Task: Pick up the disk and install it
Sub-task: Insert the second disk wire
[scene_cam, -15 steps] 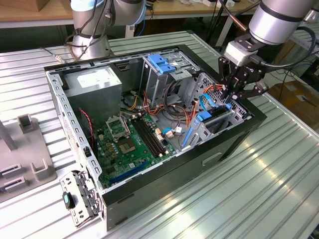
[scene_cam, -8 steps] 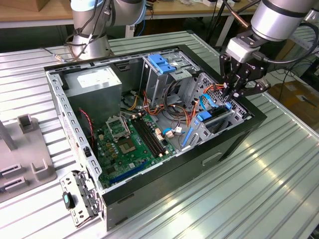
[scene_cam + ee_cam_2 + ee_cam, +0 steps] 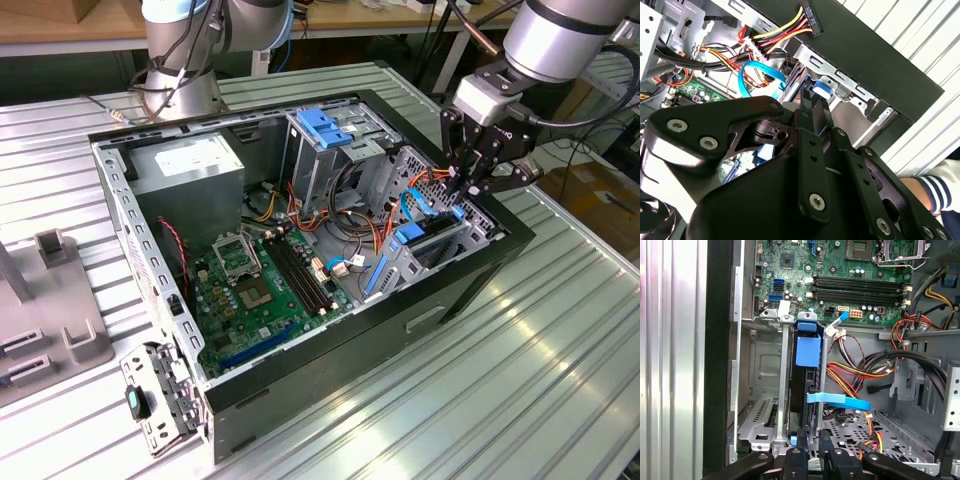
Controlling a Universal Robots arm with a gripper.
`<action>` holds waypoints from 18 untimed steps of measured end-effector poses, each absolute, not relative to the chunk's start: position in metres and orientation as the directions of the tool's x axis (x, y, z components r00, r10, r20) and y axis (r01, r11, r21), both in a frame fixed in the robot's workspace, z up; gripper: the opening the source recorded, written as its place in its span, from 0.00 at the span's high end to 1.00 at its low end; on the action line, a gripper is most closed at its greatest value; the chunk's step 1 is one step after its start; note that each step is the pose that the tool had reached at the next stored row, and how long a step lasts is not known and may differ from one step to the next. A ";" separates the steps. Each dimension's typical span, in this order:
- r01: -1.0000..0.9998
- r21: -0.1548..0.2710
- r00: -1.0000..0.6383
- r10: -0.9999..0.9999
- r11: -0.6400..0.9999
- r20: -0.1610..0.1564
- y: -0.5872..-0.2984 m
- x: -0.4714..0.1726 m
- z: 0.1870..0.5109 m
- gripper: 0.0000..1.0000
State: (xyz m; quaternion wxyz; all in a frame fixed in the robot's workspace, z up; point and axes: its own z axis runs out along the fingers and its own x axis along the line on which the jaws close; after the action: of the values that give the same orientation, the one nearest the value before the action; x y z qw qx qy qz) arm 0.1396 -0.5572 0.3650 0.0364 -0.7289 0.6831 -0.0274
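Note:
The disk (image 3: 807,390) stands on edge in a slot of the metal drive cage (image 3: 762,415) at the case's front corner. I see its dark body, its blue plastic frame and a blue tab (image 3: 808,351). In the exterior view the disk (image 3: 432,243) sits in the cage at the case's right end. My gripper (image 3: 464,188) hangs just above the disk's upper end. Its black fingers (image 3: 796,456) are part open, with a small gap between them. In the second wrist view the gripper (image 3: 815,106) has its tips at the blue frame end (image 3: 821,91). Whether they pinch it is unclear.
The open black computer case (image 3: 470,290) lies on a ribbed metal table (image 3: 520,380). Inside are the motherboard (image 3: 255,290), a grey power-supply box (image 3: 190,170), an upper cage with blue brackets (image 3: 325,128), and loose cables (image 3: 875,370) including a blue ribbon (image 3: 837,401). A person's striped sleeve (image 3: 935,192) is nearby.

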 end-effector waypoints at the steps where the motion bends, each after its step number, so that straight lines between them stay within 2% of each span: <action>1: -0.994 -0.090 0.067 -0.998 -0.066 -0.010 -0.557 0.141 0.365 0.76; 6: -0.992 -0.091 0.092 -0.996 -0.090 -0.010 -0.557 0.147 0.365 0.76; 14: -0.960 -0.090 0.267 -0.964 -0.265 -0.010 -0.557 0.151 0.365 0.76; 18: -0.956 -0.090 0.280 -0.960 -0.278 -0.010 -0.557 0.151 0.365 0.76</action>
State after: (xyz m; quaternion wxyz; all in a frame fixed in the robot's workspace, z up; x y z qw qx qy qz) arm 0.1506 -0.5566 0.3650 0.0391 -0.7991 0.5994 -0.0233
